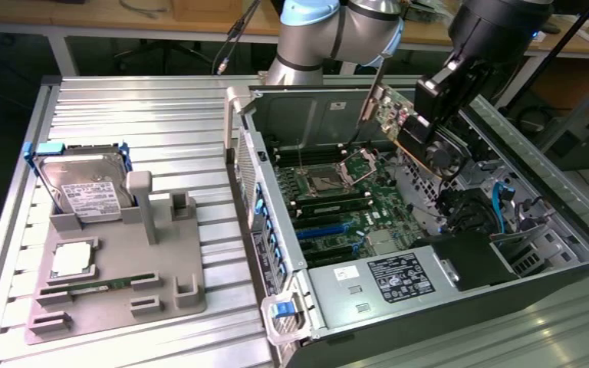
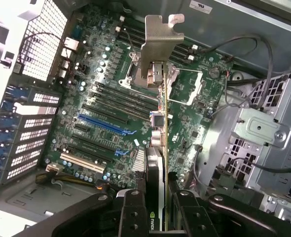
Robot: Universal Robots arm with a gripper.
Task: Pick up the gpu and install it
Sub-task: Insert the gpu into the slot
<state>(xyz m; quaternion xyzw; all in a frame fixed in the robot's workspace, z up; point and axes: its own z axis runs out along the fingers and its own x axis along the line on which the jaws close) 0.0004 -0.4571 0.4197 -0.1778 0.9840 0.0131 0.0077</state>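
My gripper (image 1: 435,126) is shut on the gpu (image 1: 405,123), a flat card with a brownish board side and a black fan face. It hangs tilted above the open computer case (image 1: 274,230), over the motherboard (image 1: 340,203). In the wrist view the gpu (image 2: 157,133) is seen edge-on, with its silver end bracket (image 2: 161,39) pointing away from me. My gripper (image 2: 156,212) clamps the card's near end, one black finger on each side. Below the card lie the motherboard (image 2: 101,94) and its blue expansion slot (image 2: 102,125); the card is apart from them.
A grey holder tray (image 1: 120,284) on the slatted table carries a silver hard drive (image 1: 90,192), a square chip (image 1: 73,261) and a slim green memory stick (image 1: 100,285). Inside the case are a drive cage (image 2: 264,131), cables (image 2: 244,49) and a silver-grey power supply (image 1: 402,276).
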